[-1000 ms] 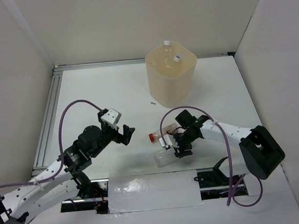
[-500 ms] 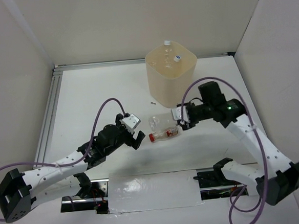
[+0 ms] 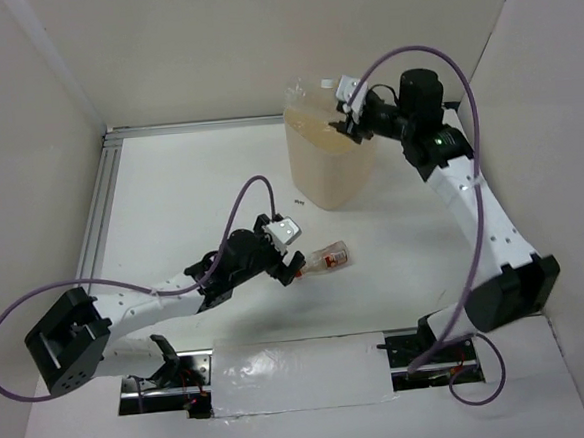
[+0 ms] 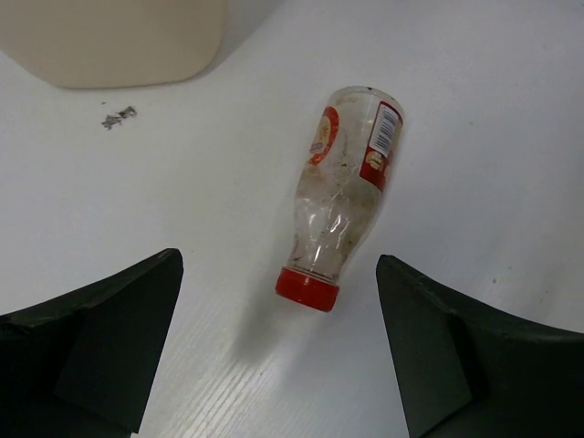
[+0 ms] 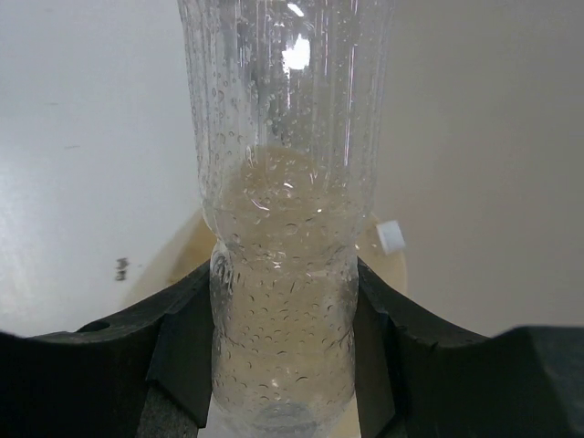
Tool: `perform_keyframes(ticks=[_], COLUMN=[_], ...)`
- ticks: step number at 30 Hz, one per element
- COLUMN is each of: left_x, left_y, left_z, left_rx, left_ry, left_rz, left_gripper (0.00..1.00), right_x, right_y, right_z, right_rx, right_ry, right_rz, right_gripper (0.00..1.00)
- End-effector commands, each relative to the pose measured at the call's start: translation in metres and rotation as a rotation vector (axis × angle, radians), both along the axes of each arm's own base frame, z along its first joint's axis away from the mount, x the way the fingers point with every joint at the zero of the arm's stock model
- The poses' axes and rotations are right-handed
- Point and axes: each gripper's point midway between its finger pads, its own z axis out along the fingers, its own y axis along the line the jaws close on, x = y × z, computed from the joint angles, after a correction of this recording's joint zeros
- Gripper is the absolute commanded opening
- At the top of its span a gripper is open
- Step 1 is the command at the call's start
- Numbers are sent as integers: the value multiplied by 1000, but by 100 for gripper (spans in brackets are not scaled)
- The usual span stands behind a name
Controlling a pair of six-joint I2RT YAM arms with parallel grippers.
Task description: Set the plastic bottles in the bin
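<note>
Since half a second ago the clear bottle (image 5: 287, 182) has been carried from low over the table (image 3: 189, 186) up to the bin (image 3: 334, 171). It now hangs over the open rim, clamped at its waist by the right gripper (image 3: 343, 123), and a white cap (image 5: 391, 235) shows inside the bin below. The red-capped bottle (image 4: 342, 205) lies on its side on the table, well short of the bin, and the left gripper (image 4: 278, 265) has reached forward to it, its fingers spread wide on either side of the cap end, neither touching.
</note>
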Motion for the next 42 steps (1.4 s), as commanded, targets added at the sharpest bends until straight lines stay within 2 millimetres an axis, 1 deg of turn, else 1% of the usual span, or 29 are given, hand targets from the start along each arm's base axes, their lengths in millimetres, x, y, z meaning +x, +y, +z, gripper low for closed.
perform_keyframes(ticks=[1,2,3,4,6,7,10,11,14,15,16,18,20,21,23,24,25,26,27,29,30,32,34,35,38,39,40,41,42], left_x=[3,5,3,2,4,4,11,12,12,13,11,12,9,10,11,12,10,14,13,15,18,16,16,16,15,11,10,6,3], left_y=[-36,-39,-47,-55,-66,-71,-82,-84,-95,-97,-104,-104,-113,-113,-119,-121,-120,-122,-121,-121,-121,-114,-113,-114,-119,-120,-122,-120,-121], left_z=[41,41,45,36,38,27,26,14,5,-8,-9,-22,-37,-45,-64,-69,-77,-73,-78,-72,-65,-72,-72,-65,-27,10,36,57,88], left_rx=[-92,-86,-80,-64,-48,-26,-16,10,44,77,85,117,150,177,223,229,253,244,252,233,233,272,285,266,199,127,80,37,-26], left_ry=[-97,-102,-111,-96,-117,-101,-110,-88,-77,-65,-68,-55,-34,-20,-1,4,13,10,16,4,-18,-4,-4,-5,-30,-65,-99,-116,-162], left_rz=[-98,-110,-135,-149,-169,-172,-188,-190,-225,-231,-255,-261,-290,-295,-299,-299,-294,-273,-273,-256,-252,-251,-256,-249,-247,-259,-265,-268,-281], left_gripper=[100,100,100,100,100,100,100,100,100,100,100,100,100,100,99,97,95,92,84,73,58,43,25,1,0,0,0,0,0], right_x=[46,55,72,76,87,94,94,95,88,84,78,71,59,56,38,32,24,13,5,-10,-22,-37,-47,-50,-60,-62,-64,-69,-69], right_y=[-8,-12,-11,-13,-18,-18,-22,-29,-44,-49,-61,-75,-99,-107,-129,-134,-136,-144,-146,-146,-149,-147,-142,-140,-140,-141,-141,-139,-142], right_z=[42,43,25,32,21,9,0,0,10,10,21,17,26,16,16,-3,-8,-5,-24,-31,-38,-41,-58,-60,-74,-77,-77,-85,-88], right_rx=[99,99,95,105,114,109,152,166,213,226,250,265,286,288,315,321,325,324,325,309,312,308,317,316,286,250,230,222,205], right_ry=[-85,-85,-32,-25,33,76,145,146,147,158,146,167,158,178,199,247,258,246,292,298,319,322,395,409,434,412,405,442,441], right_rz=[-83,-86,-90,-90,-83,-75,-65,-73,-109,-115,-129,-150,-188,-201,-227,-236,-228,-243,-246,-216,-220,-187,-167,-156,-145,-133,-126,-120,-136], right_gripper=[34,34,38,40,49,64,97,100,100,100,100,100,100,100,100,100,100,100,100,98,96,93,90,85,78,73,64,43,3])
